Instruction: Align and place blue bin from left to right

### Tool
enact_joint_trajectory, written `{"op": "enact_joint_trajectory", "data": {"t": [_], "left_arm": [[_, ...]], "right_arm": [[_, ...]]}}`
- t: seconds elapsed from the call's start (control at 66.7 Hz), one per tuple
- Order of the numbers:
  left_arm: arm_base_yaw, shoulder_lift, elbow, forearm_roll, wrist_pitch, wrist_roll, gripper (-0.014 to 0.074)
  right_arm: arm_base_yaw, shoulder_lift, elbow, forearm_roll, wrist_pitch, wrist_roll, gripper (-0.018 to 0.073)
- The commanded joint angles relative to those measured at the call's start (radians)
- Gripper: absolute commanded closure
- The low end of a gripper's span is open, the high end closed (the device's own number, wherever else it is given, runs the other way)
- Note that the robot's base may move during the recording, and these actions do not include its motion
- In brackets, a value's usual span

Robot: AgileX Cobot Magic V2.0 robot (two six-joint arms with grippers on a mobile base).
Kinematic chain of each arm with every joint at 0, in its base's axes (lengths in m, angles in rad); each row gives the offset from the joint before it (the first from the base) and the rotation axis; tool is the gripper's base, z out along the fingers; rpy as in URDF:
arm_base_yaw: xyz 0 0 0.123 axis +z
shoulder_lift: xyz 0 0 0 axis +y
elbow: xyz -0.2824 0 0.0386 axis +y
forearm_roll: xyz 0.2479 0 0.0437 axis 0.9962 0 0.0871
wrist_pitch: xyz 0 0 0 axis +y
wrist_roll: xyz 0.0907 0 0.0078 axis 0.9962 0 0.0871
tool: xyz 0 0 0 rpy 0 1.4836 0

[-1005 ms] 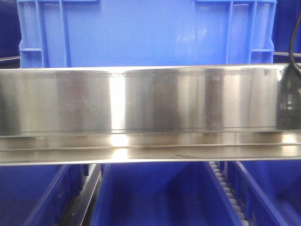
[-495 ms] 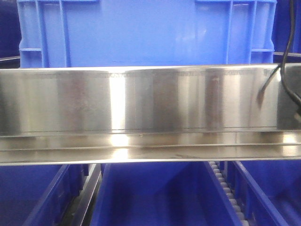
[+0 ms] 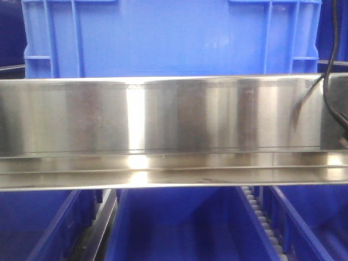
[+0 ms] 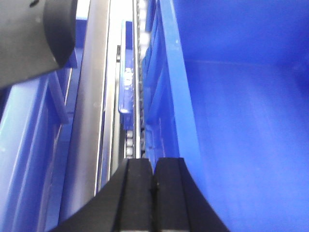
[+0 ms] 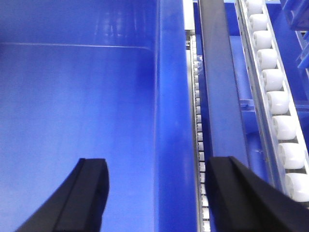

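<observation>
Left gripper point(image 4: 154, 166) pinched together, empty; right gripper point(image 5: 157, 164) gapes wide astride the blue bin point(image 5: 72, 96) wall.

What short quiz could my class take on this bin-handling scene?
1. True or false: the fingers of the right gripper are pressed together.
2. What sits between the right gripper's fingers? A) a cardboard box B) a wall of the blue bin C) a red cup
3. Fill in: the fingers of the left gripper are ___ (open/shut).
Key: 1 false; 2 B; 3 shut.
</observation>
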Motion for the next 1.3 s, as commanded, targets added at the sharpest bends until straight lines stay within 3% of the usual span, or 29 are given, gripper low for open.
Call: {"op": "enact_joint_trajectory", "data": {"t": [0.0, 0.12, 0.21, 0.285, 0.36, 0.435, 0.675, 1.02, 1.29], "left_arm": [[-0.008, -0.004, -0.008, -0.003, 0.003, -0.005, 0.0707], [-0.037, -0.004, -0.008, 0.005, -0.011, -0.005, 0.0695], [-0.082, -0.003, -0.008, 0.048, -0.043, -0.005, 0.0596], [-0.119, -0.003, -0.008, 0.105, -0.079, -0.012, 0.0465], [-0.142, -0.002, -0.008, 0.170, -0.108, -0.072, 0.0318], [-0.144, 0.007, -0.008, 0.205, -0.114, -0.147, 0.0255], [-0.144, 0.091, -0.058, 0.209, -0.095, -0.150, 0.0258], [-0.137, 0.258, -0.295, 0.220, 0.105, -0.098, 0.0258], [-0.097, 0.289, -0.319, 0.206, 0.113, -0.080, 0.0319]], "right_arm": [[-0.003, -0.005, -0.007, -0.012, -0.008, 0.001, 0.0348], [-0.003, -0.005, -0.007, -0.012, -0.004, 0.001, 0.0525], [-0.003, -0.005, -0.007, -0.016, -0.001, 0.001, 0.0650], [-0.003, -0.005, -0.007, -0.016, -0.001, 0.001, 0.0635], [-0.003, -0.005, -0.007, -0.016, 0.000, 0.001, 0.0636], [-0.003, -0.005, -0.007, -0.016, 0.000, 0.001, 0.0636], [-0.003, -0.005, -0.007, -0.016, 0.000, 0.001, 0.0636], [-0.003, -0.005, -0.007, -0.016, 0.012, 0.001, 0.0637], [-0.003, -0.005, -0.007, -0.016, 0.012, 0.001, 0.0637]]}}
